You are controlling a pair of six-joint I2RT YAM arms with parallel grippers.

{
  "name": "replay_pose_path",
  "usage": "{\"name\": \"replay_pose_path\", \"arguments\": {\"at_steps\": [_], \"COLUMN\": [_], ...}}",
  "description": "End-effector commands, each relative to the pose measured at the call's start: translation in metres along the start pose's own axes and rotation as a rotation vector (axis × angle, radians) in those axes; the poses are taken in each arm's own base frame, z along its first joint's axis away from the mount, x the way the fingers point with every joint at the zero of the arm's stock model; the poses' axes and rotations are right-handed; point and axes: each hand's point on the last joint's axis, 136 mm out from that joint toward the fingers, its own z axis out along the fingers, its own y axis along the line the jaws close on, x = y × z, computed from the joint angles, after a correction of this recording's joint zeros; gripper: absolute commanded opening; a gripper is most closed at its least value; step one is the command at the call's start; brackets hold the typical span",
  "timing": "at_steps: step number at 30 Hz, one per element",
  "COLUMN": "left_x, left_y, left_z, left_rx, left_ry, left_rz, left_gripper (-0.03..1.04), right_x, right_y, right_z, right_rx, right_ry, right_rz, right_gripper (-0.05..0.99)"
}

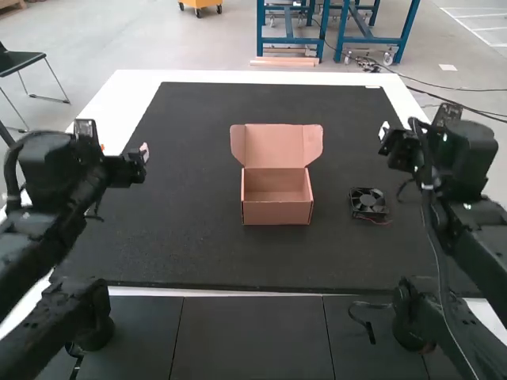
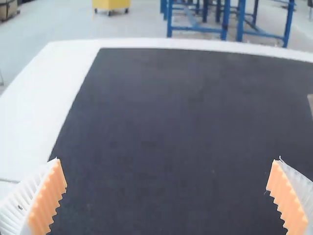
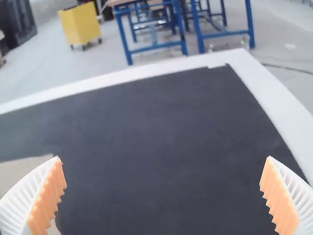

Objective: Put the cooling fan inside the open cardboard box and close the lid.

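Both arms moving above the bench (image 1: 119,99), seen from the high view and the two wrist views.

The left arm stands at the bench's left side. Its forearm is raised and its left end effector (image 1: 142,155) is held in the air over the left margin of the black mat (image 1: 182,206), aimed toward the far side of the bench. In the left wrist view the white ribbed fingers with orange pads (image 2: 49,196) are spread wide, with bare mat between them and nothing held.

The right arm mirrors this pose at the bench's right side. Its right end effector (image 1: 386,136) is lifted above the mat's right margin and is well apart from the task's things. In the right wrist view its orange pads (image 3: 279,200) likewise stand far apart, gripping nothing.

The cardboard box (image 1: 276,198) sits upright near the middle of the mat with its opening facing up. Its lid (image 1: 276,145) is raised at the far wall, tilted slightly back, with small tabs at both upper corners.

The cooling fan (image 1: 368,203), black and square, lies flat on the mat to the right of the box. It is near the box but not touching it, and sits forward of the right end effector. A thin red wire (image 1: 385,221) trails from its near corner.
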Motion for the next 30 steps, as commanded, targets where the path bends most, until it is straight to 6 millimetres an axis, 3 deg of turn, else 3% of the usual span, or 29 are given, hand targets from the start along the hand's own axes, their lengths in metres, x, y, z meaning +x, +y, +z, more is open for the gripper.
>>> {"name": "replay_pose_path", "arguments": {"at_steps": [1, 5, 9, 14, 17, 21, 26, 30], "left_x": [-0.038, -0.057, -0.073, -0.053, -0.042, -0.033, -0.018, -0.035], "left_y": [0.001, -0.01, -0.013, -0.042, -0.063, -0.095, -0.123, -0.139], "left_z": [0.016, 0.033, 0.045, 0.054, 0.049, 0.034, 0.015, 0.0], "left_rx": [-0.013, 0.044, 0.05, 0.141, 0.197, 0.32, 0.423, 0.482], "left_ry": [0.06, 0.164, 0.176, 0.289, 0.334, 0.383, 0.458, 0.435], "left_rz": [-0.047, -0.052, 0.084, 0.154, 0.183, 0.203, 0.214, 0.204], "left_gripper": [0.97, 0.97, 0.97, 0.97, 0.97, 0.97, 0.97, 0.97], "right_x": [-0.038, -0.03, -0.04, -0.027, -0.01, -0.007, 0.027, 0.039], "right_y": [0.0, 0.001, 0.009, 0.005, -0.001, -0.012, -0.019, -0.022], "right_z": [-0.005, -0.007, -0.017, -0.02, -0.016, -0.015, -0.001, 0.013], "right_rx": [0.026, 0.047, 0.021, 0.043, 0.072, 0.117, 0.097, 0.079], "right_ry": [-0.027, 0.127, 0.201, 0.319, 0.418, 0.506, 0.716, 0.788], "right_rz": [0.036, 0.02, -0.026, -0.034, -0.034, -0.044, -0.115, -0.169], "right_gripper": [0.91, 0.91, 0.91, 0.9, 0.9, 0.91, 0.91, 0.91]}}
